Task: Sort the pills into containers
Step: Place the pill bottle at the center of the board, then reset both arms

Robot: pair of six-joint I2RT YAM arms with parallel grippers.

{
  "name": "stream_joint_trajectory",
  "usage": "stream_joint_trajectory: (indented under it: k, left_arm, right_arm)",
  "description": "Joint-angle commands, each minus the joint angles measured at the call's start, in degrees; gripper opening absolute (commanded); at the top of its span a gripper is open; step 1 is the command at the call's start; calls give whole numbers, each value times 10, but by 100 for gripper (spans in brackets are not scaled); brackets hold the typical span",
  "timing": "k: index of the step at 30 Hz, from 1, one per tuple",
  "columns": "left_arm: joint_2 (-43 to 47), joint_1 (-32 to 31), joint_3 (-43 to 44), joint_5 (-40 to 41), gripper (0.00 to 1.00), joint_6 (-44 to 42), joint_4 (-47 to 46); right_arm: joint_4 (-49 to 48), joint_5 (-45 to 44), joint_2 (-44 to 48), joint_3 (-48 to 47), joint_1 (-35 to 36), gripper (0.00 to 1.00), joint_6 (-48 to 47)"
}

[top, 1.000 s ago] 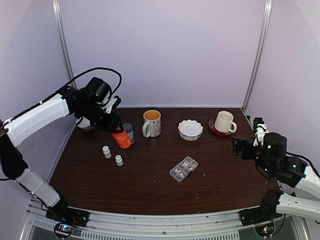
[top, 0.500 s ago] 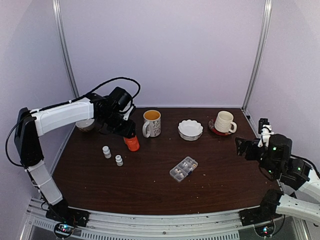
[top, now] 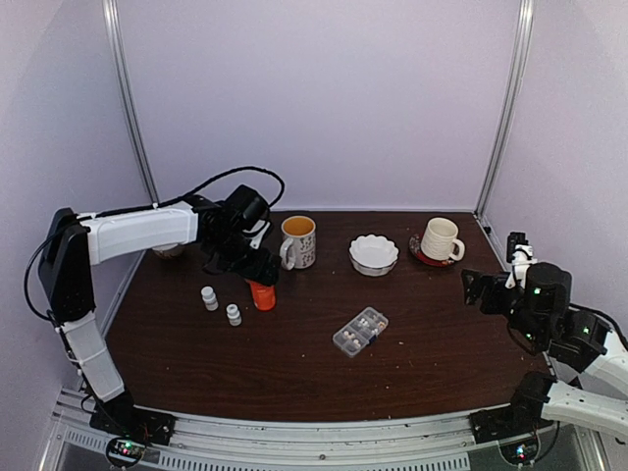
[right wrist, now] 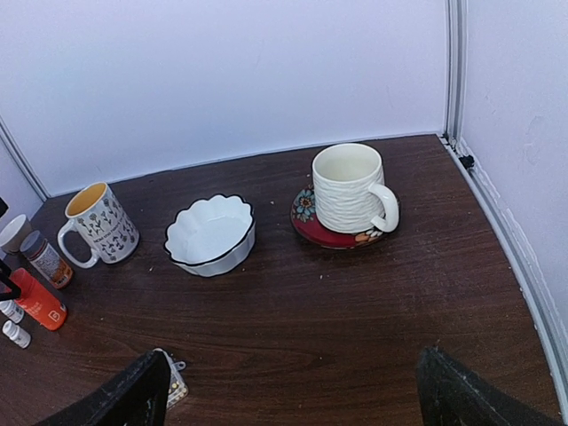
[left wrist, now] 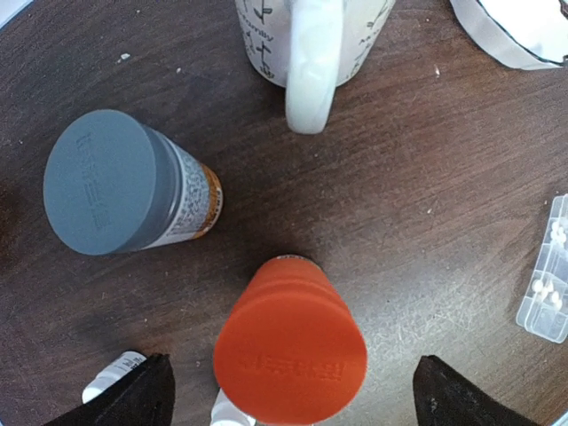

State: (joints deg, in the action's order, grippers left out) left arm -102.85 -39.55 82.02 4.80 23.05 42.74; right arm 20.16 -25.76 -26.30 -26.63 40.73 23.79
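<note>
A few pills (left wrist: pixel 543 286) are seen in the box (top: pixel 351 340), lower centre of the top view — sorting is judged barely started. The left gripper (left wrist: pixel 297 395) is spread wide astride the orange bottle (left wrist: pixel 290 353) — the right gripper (right wrist: pixel 293 395) is spread too, empty.

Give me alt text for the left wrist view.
Seen from above, an orange bottle stands in the open left hand, touching neither side. Beyond it are a grey-capped bottle and a patterned mug; a pill box shows at right.

Flat clear pill box (top: pixel 360 331), pale pills (left wrist: pixel 543 286) inside
</note>
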Motion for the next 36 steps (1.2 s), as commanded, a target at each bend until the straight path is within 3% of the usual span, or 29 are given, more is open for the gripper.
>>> stream_joint_trajectory:
  k: [1,8,11,17,22,25,28,32,36]
  left_arm:
    - [59,-6,4,30,98,2,-11]
    - [218,4,-69,200,98,-1,-36]
    - [293,46,-134,205,98,-2,-82]
    - [484,177,-317,180,97,-55,-245]
    - [582,196,-469,246,97,-129,-413]
    - [610,197,-550,249,98,-182,-537]
    - [610,198,-606,267,98,-223,-632]
    - [566,211,-622,282,98,-253,-680]
    - [495,220,-630,310,98,-268,-760]
  right_arm:
    - [-3,-12,-6,-12,-4,100,-11]
    - [-42,-1,-40,-32,-24,100,-60]
    - [-64,-10,-60,-45,-54,99,-68]
    - [-190,0,-77,-21,-127,99,-125]
    - [-339,44,-129,45,-191,100,-198]
    - [-448,93,-171,92,-244,98,-209]
    - [-485,153,-220,98,-291,98,-212]
    - [-584,178,-285,116,-326,99,-228]
    - [-753,163,-373,151,-337,98,-249]
